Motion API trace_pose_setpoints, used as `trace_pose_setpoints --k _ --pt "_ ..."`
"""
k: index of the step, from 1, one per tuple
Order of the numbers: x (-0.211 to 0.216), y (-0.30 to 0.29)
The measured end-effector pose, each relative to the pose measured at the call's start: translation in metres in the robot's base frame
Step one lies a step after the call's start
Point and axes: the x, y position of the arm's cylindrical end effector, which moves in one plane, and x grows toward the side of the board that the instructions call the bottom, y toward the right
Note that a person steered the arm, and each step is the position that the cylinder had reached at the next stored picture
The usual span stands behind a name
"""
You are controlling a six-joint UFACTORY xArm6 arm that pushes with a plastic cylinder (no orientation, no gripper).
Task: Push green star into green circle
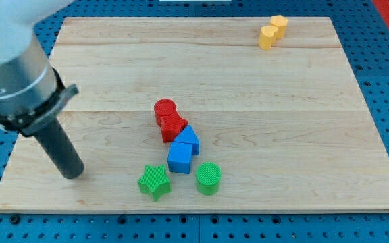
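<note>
The green star (154,182) lies near the view's bottom, left of centre. The green circle (209,178) stands a short way to its right, with a small gap between them. My tip (73,173) rests on the board well to the left of the green star, at about the same height in the view. It touches no block.
A blue cube (179,157) and a blue block (188,139) sit just above the two green blocks. Two red blocks (168,119) touch above those. Two yellow blocks (273,30) sit at the view's top right. The wooden board (302,135) ends just below the green blocks.
</note>
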Motion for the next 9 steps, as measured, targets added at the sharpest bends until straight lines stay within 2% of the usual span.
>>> trace_pose_setpoints --k 2,3,4,6,9 --pt "0.011 0.101" --pt "0.030 0.068" --pt "0.051 0.075" --pt "0.020 0.133" --pt "0.021 0.237"
